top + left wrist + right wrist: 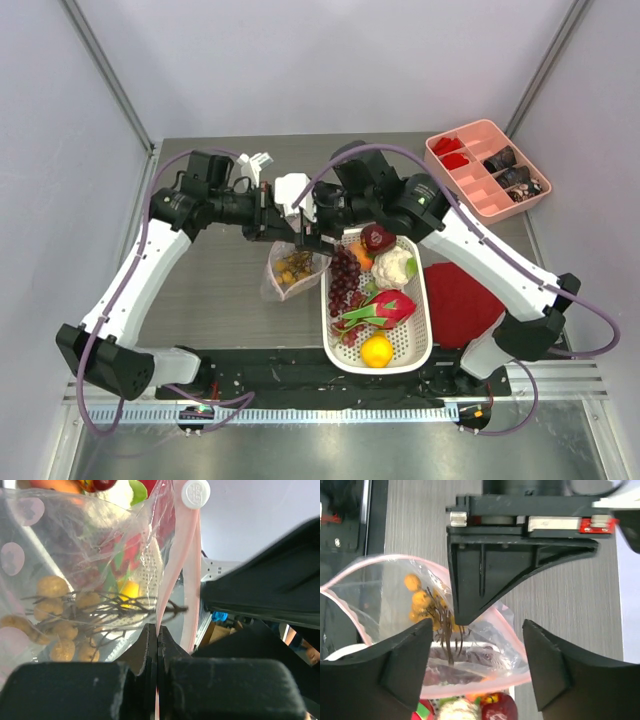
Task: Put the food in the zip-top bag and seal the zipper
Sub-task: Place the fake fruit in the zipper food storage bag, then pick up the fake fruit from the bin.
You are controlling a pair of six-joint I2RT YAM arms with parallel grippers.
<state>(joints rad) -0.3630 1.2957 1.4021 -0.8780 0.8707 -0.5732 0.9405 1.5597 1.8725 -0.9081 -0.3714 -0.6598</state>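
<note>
The zip-top bag (285, 285) hangs open over the table left of the white basket. A cluster of yellow-brown berries on twigs (293, 266) lies inside it. My left gripper (272, 222) is shut on the bag's pink zipper (172, 570) rim and holds the mouth up. In the left wrist view the jaws (158, 629) pinch that strip. My right gripper (477, 630) stands open just above the bag (385, 590), nothing between its fingers. The basket holds purple grapes (345, 280), dragon fruit (388, 308), an orange (377, 351), a cauliflower (394, 266) and a dark red fruit (377, 238).
The white basket (425, 330) sits at centre right near the arm bases. A folded red cloth (462, 300) lies to its right. A pink divided tray (462, 131) stands at the back right corner. Both wrists crowd together above the bag.
</note>
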